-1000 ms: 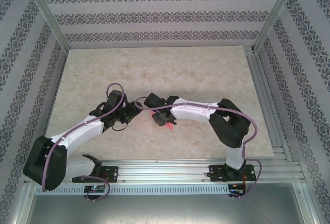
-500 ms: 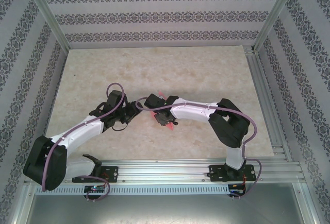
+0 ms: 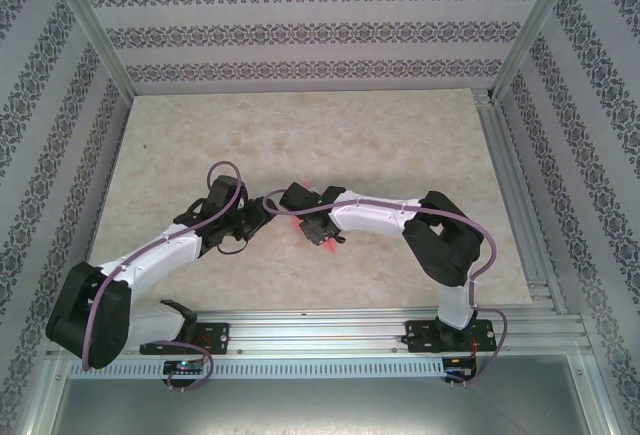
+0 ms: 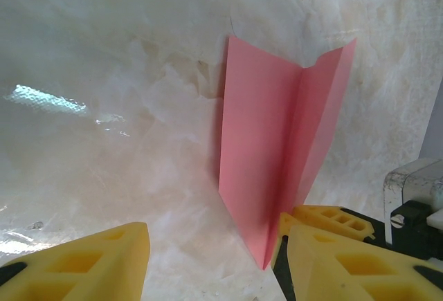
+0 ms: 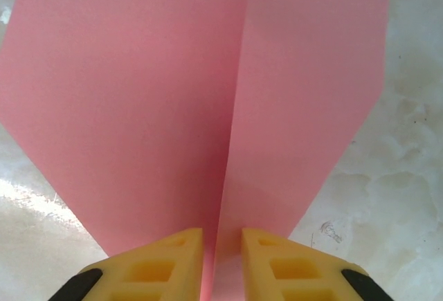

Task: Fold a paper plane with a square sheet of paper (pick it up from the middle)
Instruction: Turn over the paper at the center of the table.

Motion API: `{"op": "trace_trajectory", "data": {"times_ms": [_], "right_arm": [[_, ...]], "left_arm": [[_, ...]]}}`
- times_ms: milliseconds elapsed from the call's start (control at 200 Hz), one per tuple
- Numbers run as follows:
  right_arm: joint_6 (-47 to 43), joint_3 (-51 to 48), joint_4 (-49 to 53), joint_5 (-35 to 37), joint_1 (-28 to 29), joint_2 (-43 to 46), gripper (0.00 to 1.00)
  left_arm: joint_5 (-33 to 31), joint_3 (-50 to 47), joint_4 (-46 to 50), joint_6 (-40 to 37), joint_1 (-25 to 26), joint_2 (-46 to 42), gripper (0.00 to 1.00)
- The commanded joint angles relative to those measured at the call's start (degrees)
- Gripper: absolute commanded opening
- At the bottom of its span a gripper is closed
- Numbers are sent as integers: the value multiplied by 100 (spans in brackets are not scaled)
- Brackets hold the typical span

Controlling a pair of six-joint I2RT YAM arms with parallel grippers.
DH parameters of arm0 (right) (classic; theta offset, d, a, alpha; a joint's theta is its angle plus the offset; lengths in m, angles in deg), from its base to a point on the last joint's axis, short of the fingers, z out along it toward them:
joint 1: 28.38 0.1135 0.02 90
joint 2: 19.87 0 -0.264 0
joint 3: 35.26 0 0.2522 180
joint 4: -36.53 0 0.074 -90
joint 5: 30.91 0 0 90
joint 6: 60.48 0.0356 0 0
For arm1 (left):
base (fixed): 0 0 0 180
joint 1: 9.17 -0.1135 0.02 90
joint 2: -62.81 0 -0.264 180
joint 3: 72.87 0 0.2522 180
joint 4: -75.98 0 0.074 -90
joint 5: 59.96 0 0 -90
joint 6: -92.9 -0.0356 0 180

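Closing in on the paper plane (image 5: 228, 107) along its centre crease — right gripper (image 5: 221, 259) has its fingers still part open around it near the middle of the table (image 3: 350, 135) | left gripper (image 4: 213, 249) is waiting beside its nose, jaws apart | pink corner, hidden a second ago, is showing — plane is tilting up, folding seems nearly finished

A lab test booth: aluminium frame (image 3: 330, 330), patterned wall panels (image 3: 300, 30), marble-look tabletop (image 3: 300, 135).

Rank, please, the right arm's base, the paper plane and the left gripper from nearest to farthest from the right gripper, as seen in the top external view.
1. paper plane: between the still part-open fingers of the right gripper, so closest to it.
2. left gripper: just to its left, fingers open.
3. right arm's base: bottom right of the view, clearly farthest.
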Motion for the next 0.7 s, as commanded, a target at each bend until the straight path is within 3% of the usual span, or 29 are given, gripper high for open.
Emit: {"op": "trace_trajectory", "data": {"times_ms": [0,400,575,694], "right_arm": [[38,150,55,239,-41,-95,18],[168,-77,-218,80,-156,350,5],[425,-656,-891,-710,-483,1067,5],[843,-1348,-1873,-1775,-853,1703,7]], "left_arm": [[72,13,26,69,54,15,57],[54,120,125,62,55,-19,57],[-97,199,335,28,61,-197,57],[-227,304,505,-28,53,-315,57]]}}
